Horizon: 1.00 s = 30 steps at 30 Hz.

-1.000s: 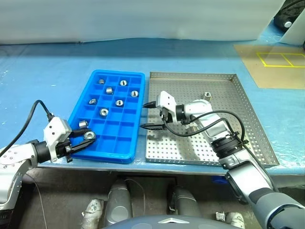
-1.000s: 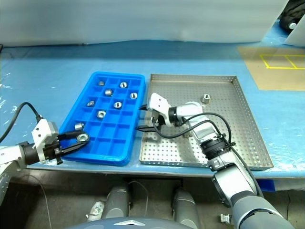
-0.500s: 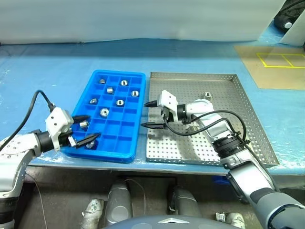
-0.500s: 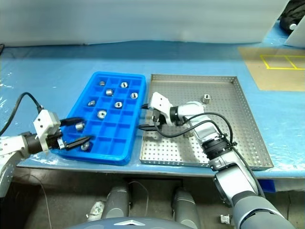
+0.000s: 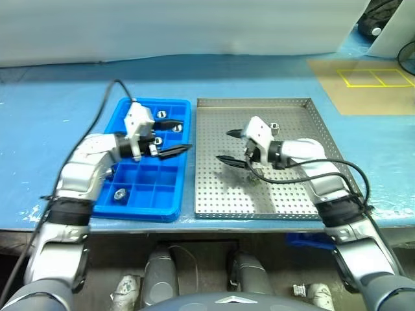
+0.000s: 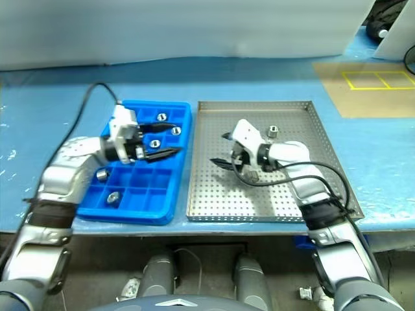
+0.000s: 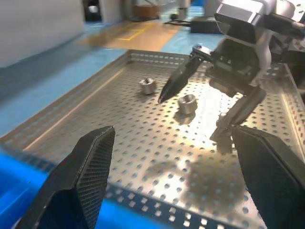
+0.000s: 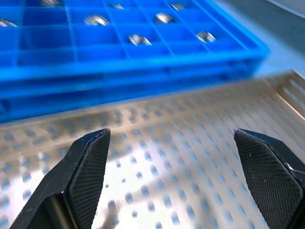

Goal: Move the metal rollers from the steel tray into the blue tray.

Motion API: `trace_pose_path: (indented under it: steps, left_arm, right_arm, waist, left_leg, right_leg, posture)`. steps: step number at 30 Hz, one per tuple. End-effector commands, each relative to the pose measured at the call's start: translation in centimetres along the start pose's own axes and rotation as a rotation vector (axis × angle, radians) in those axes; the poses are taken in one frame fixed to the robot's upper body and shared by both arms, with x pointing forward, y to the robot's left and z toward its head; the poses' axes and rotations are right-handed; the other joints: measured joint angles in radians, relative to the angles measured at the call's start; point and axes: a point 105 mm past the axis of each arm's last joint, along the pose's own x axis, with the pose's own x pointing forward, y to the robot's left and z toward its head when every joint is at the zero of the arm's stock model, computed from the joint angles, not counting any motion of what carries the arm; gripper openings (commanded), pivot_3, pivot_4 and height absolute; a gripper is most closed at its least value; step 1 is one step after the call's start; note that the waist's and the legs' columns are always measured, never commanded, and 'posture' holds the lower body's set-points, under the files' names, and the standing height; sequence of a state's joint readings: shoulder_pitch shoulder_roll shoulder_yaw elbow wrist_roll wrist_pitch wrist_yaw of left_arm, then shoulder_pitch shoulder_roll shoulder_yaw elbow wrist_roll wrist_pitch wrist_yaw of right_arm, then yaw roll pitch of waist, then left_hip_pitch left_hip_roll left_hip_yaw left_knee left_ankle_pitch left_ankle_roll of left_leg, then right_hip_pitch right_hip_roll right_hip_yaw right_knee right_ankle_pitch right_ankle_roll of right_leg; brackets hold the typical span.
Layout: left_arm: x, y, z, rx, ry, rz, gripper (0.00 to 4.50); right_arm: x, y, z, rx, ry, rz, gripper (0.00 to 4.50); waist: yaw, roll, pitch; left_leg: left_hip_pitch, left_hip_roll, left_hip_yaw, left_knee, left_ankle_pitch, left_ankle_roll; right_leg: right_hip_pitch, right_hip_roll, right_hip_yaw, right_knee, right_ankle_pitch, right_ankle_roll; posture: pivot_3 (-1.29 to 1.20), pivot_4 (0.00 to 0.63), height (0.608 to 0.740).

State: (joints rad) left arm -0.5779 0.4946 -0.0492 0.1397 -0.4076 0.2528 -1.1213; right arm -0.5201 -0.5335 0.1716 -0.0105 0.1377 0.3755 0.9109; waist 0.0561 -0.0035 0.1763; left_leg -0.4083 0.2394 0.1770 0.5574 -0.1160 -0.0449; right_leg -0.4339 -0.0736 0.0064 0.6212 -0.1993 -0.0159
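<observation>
Two rollers remain in the steel tray [image 5: 285,194]; the rest sit in the blue tray [image 5: 144,206]. The left end effector [image 5: 174,135], released and empty, hovers over the blue tray. The right end effector [image 5: 231,147], also released and empty, hovers over the steel tray, with one roller [image 7: 187,103] just beside it and another roller [image 5: 274,127] near the far rim. Next, it likely needs to descend onto the nearer one.

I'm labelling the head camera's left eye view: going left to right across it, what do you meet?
Blue tray → left gripper over it → steel tray → right gripper → metal roller → yellow floor marking.
</observation>
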Motion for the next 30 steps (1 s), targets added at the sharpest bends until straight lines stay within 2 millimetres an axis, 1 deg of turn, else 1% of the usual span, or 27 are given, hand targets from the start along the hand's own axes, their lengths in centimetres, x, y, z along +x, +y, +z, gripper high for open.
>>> trace_pose_path:
  steps: [1, 6, 10, 14, 17, 21, 27, 30]
  left_arm:
    - [1.5, -0.2, 0.1, 0.03, -0.018, -0.076, 4.07]
    - [3.3, -1.0, -0.6, 0.014, -0.037, -0.162, 4.07]
    - [4.1, -1.6, -1.0, -0.003, -0.032, -0.231, 4.07]
    - [4.2, -2.3, -1.7, -0.011, -0.007, -0.287, 4.07]
    - [4.1, -2.5, -2.1, -0.006, 0.01, -0.302, 4.07]
    - [3.8, -2.5, -2.0, -0.003, 0.012, -0.294, 4.07]
    - [3.1, -2.4, -2.4, -0.002, 0.027, -0.268, 4.07]
    - [2.9, -2.4, -2.5, 0.002, 0.029, -0.253, 4.07]
  right_arm:
    - [-2.1, -0.4, 0.9, -0.013, -0.011, -0.077, 4.32]
    - [-4.1, 0.5, -0.1, 0.025, 0.037, -0.133, 4.32]
    - [-4.6, 1.6, -1.1, 0.057, 0.075, -0.151, 4.32]
    - [-4.3, 1.7, -1.7, 0.089, 0.084, -0.17, 4.32]
    - [-3.9, 2.2, -2.8, 0.105, 0.11, -0.161, 4.32]
    - [-3.5, 2.5, -4.2, 0.129, 0.139, -0.157, 4.32]
    - [-2.5, 3.1, -4.8, 0.121, 0.15, -0.109, 4.32]
    - [-2.1, 3.0, -5.0, 0.112, 0.153, -0.095, 4.32]
  waist:
    - [-0.019, 0.0, 0.0]
    - [-0.049, 0.0, 0.0]
    - [-0.06, 0.0, 0.0]
    - [-0.073, 0.0, 0.0]
    - [-0.075, 0.0, 0.0]
    - [-0.074, 0.0, 0.0]
    - [-0.073, 0.0, 0.0]
    - [-0.072, 0.0, 0.0]
  left_leg:
    - [0.0, 0.0, 0.0, 0.0, 0.0, 0.0]
    - [0.0, 0.0, 0.0, -0.001, -0.001, 0.002]
    - [0.001, 0.0, 0.001, 0.001, -0.001, 0.003]
    - [0.001, 0.0, 0.001, 0.005, -0.003, 0.005]
    - [0.001, 0.0, 0.001, 0.005, -0.003, 0.005]
    - [0.001, 0.0, 0.001, 0.005, -0.003, 0.006]
    - [0.0, 0.0, 0.001, 0.004, -0.004, 0.006]
    - [0.0, 0.0, 0.001, 0.004, -0.004, 0.006]
  right_leg:
    - [-0.001, 0.001, 0.0, 0.0, 0.0, 0.0]
    - [0.0, 0.001, 0.0, -0.001, 0.0, 0.0]
    - [0.001, 0.001, 0.001, -0.001, 0.0, 0.0]
    - [0.002, 0.0, 0.002, -0.001, 0.0, 0.001]
    - [0.002, 0.0, 0.002, -0.001, 0.0, 0.001]
    - [0.002, 0.0, 0.001, -0.002, 0.0, 0.001]
    - [0.002, 0.0, 0.001, -0.003, 0.0, 0.0]
    - [0.002, 0.0, 0.001, -0.003, 0.0, 0.0]
  posture:
    - [-0.35, 0.15, 0.74]
    - [-0.42, 0.15, 0.74]
    - [-0.47, 0.15, 0.74]
    - [-0.49, 0.15, 0.74]
    - [-0.48, 0.15, 0.74]
    - [-0.46, 0.15, 0.74]
    - [-0.42, 0.15, 0.74]
    - [-0.4, 0.15, 0.74]
